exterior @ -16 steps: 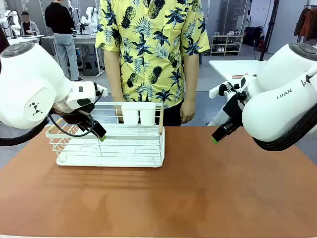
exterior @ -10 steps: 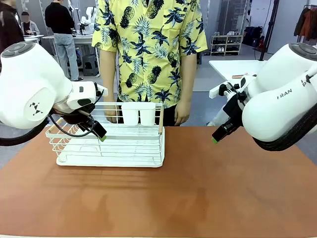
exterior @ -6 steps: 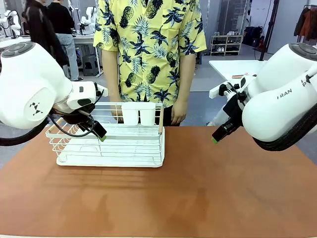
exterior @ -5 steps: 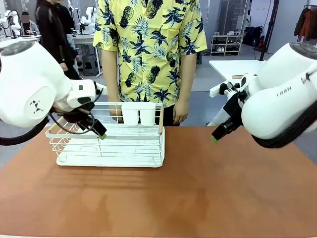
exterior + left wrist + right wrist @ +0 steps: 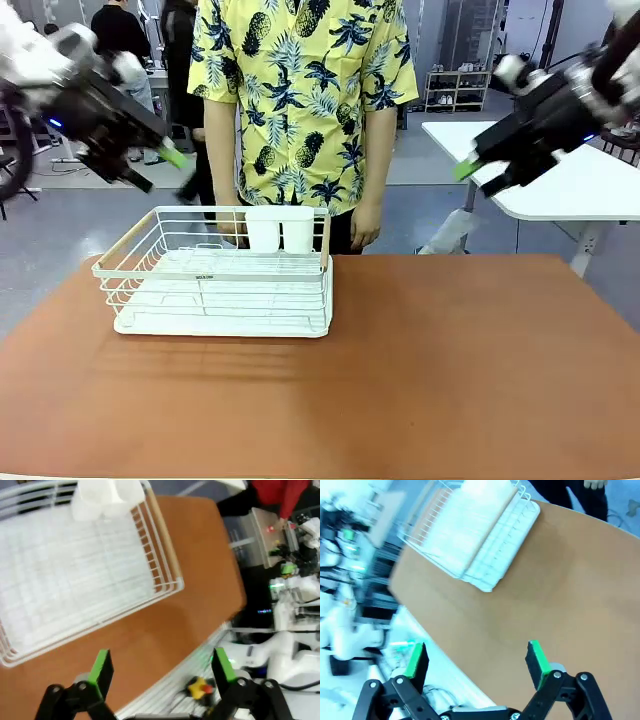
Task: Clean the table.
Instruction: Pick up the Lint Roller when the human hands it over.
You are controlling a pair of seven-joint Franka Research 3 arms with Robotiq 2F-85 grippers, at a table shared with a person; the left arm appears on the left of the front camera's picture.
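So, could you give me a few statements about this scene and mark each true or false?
1. Both the left pincer and the right pincer are open, holding nothing. True.
2. The white wire rack lies tipped on its side. False: it stands upright on the table.
3. A person stands at the table's far side, behind the rack. True.
4. The rack is stacked with plates. False: no plates; two white tubs sit at its far edge.
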